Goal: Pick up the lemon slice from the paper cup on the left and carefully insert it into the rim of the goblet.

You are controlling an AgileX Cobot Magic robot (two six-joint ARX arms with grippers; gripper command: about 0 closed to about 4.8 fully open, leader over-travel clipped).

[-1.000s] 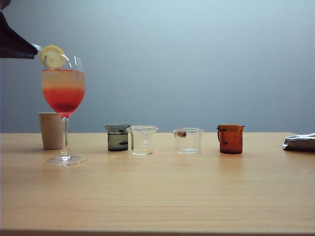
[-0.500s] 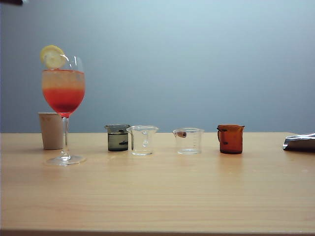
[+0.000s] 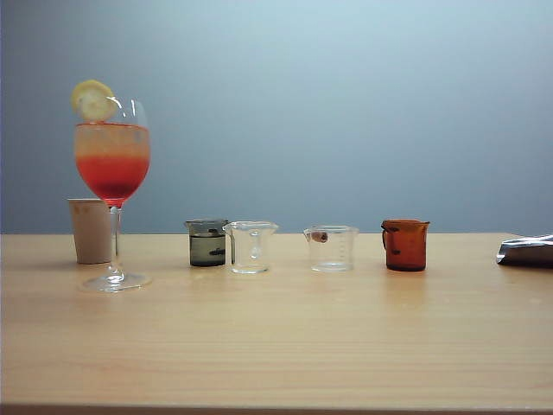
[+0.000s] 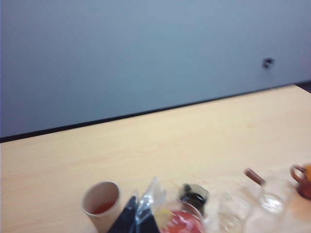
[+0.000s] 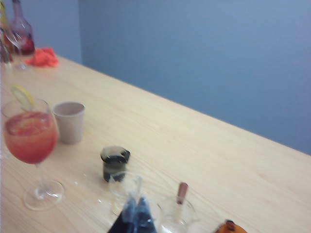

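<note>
The goblet (image 3: 112,194) stands nearest at the left, the lemon slice (image 3: 92,99) perched on its rim; the paper cup (image 3: 91,230) sits just behind. A second ago the left arm reached the slice; now it is gone from the exterior view. Only the wrist views show the claws: left gripper (image 4: 141,215) closed and empty above the cup, right gripper (image 5: 135,213) closed over the beakers (image 3: 251,246).
</note>
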